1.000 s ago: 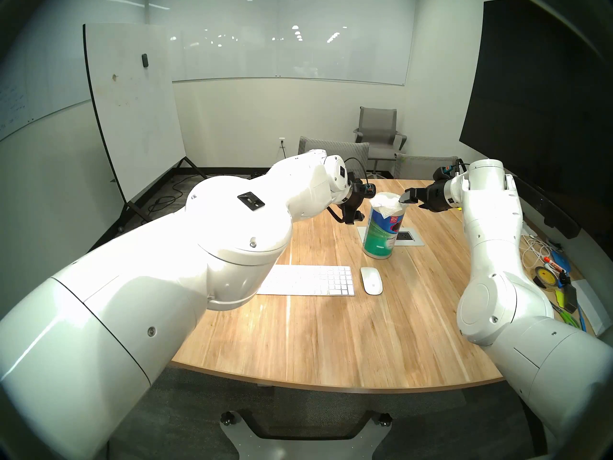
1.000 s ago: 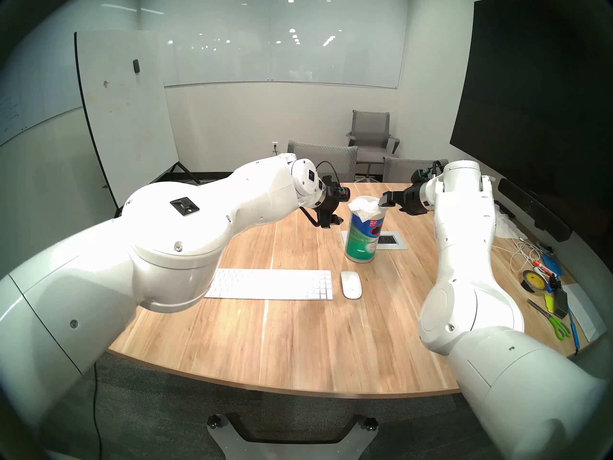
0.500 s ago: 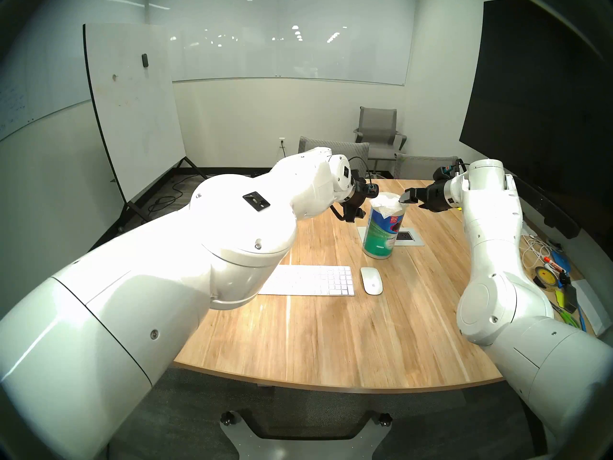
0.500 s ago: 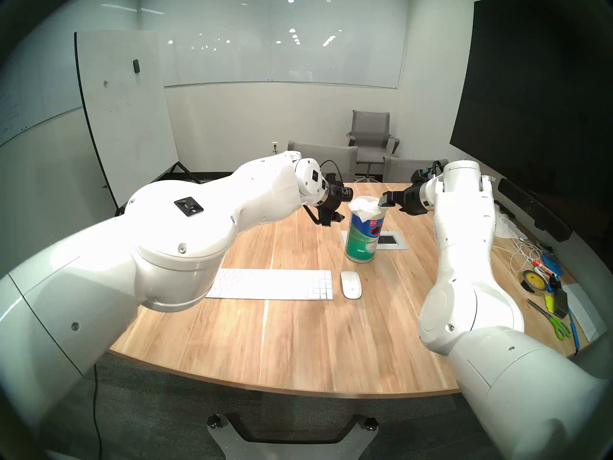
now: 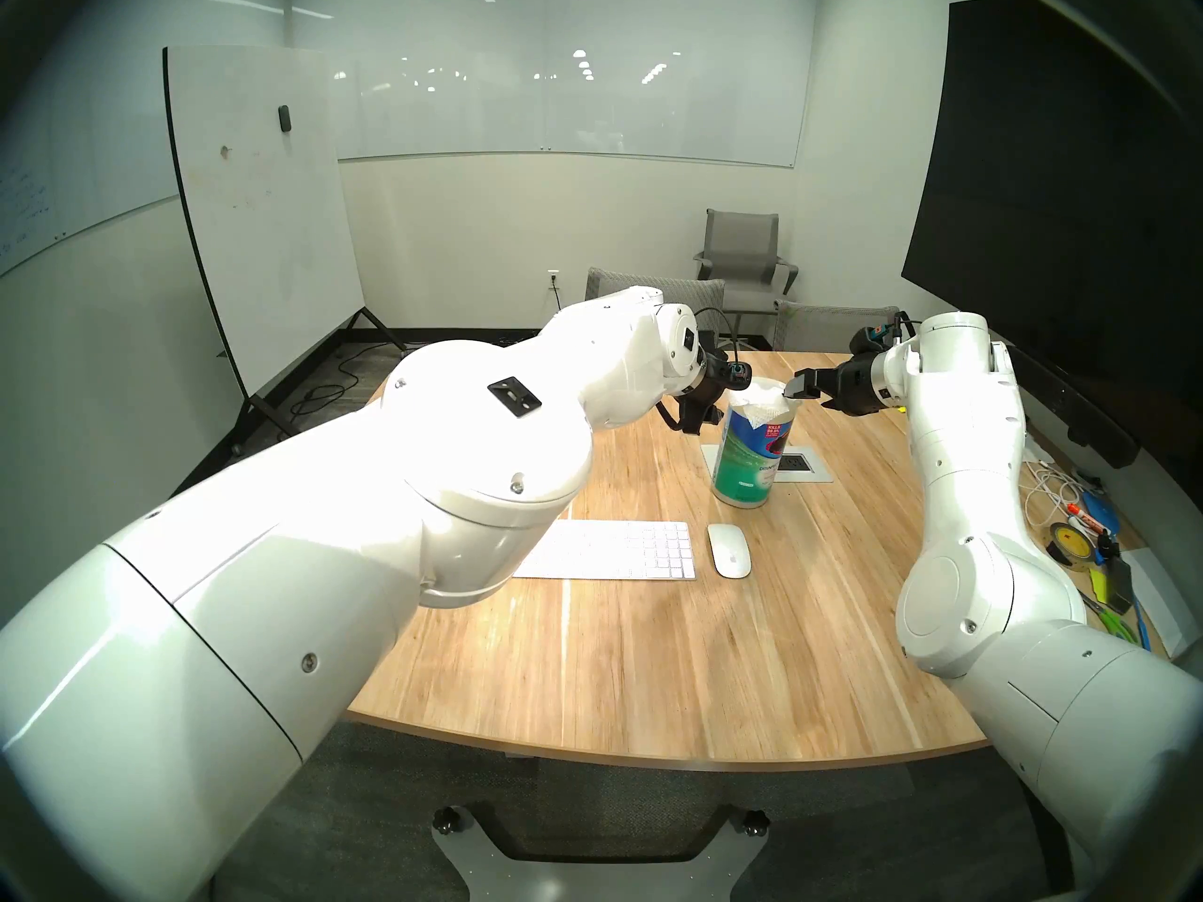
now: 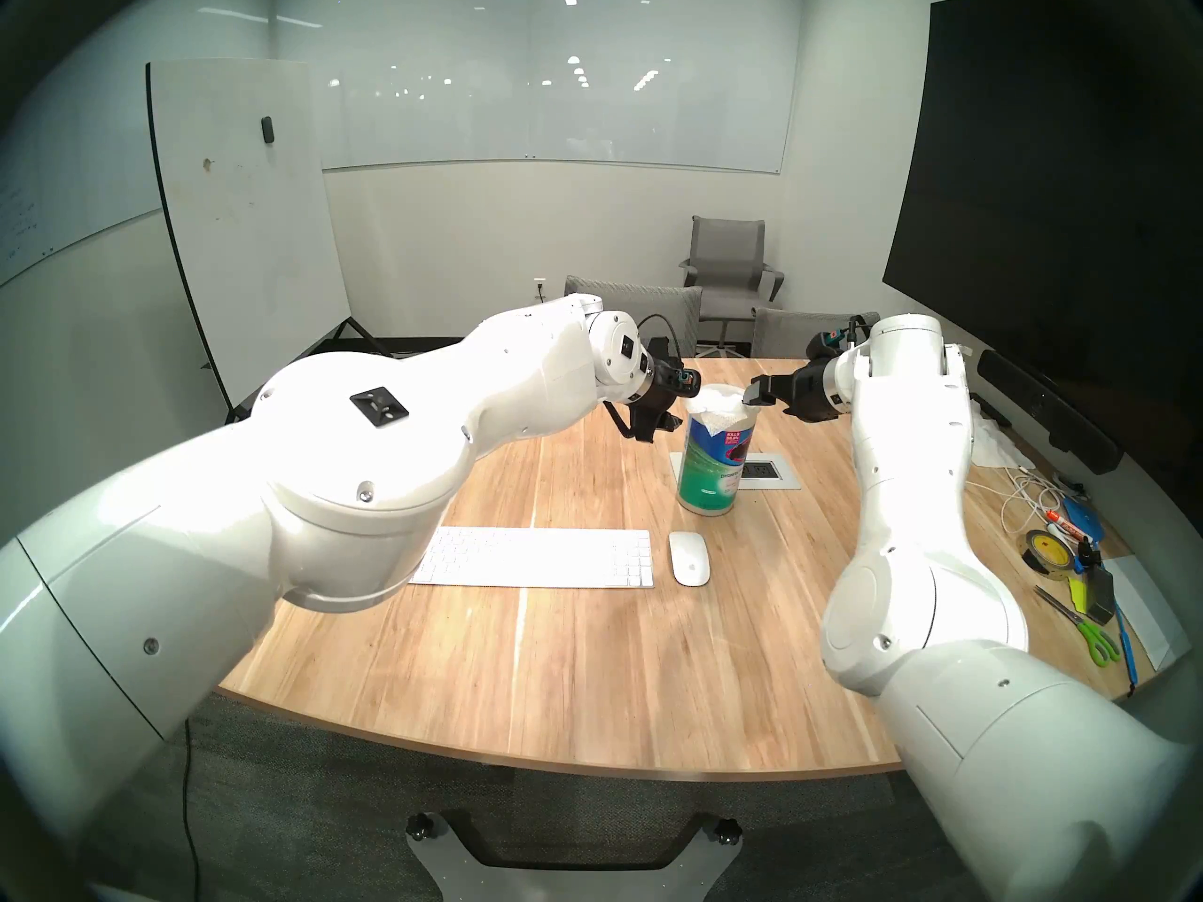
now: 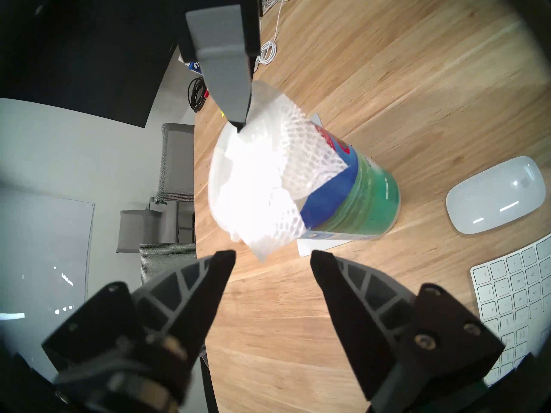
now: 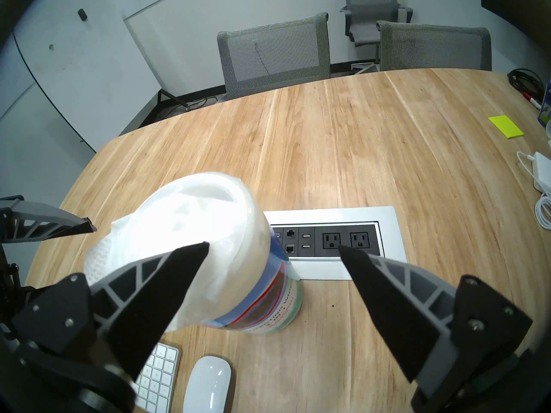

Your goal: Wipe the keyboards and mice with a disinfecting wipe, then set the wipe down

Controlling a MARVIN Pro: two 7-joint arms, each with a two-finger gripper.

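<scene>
Head views: we see the canister (image 5: 750, 455) upright mid-bench, a disinfecting wipe (image 5: 758, 401) rumpled over its top and hanging down the near-left side. The keyboard (image 5: 612, 551) and mouse (image 5: 729, 550) lie nearer, untouched. The left gripper (image 5: 706, 419) hangs just left of the canister top; the right gripper (image 5: 807, 393) sits at its right rim. Left wrist view: the left jaws stand apart with nothing between them, the wipe's hanging corner (image 7: 265, 239) just ahead. Right wrist view: the right jaws are spread wide, one finger over the wipe, gripping nothing. We judge the risk is a sideways pull tipping the unheld canister, or dragging out several sheets. Its contents below the top are hidden.
</scene>
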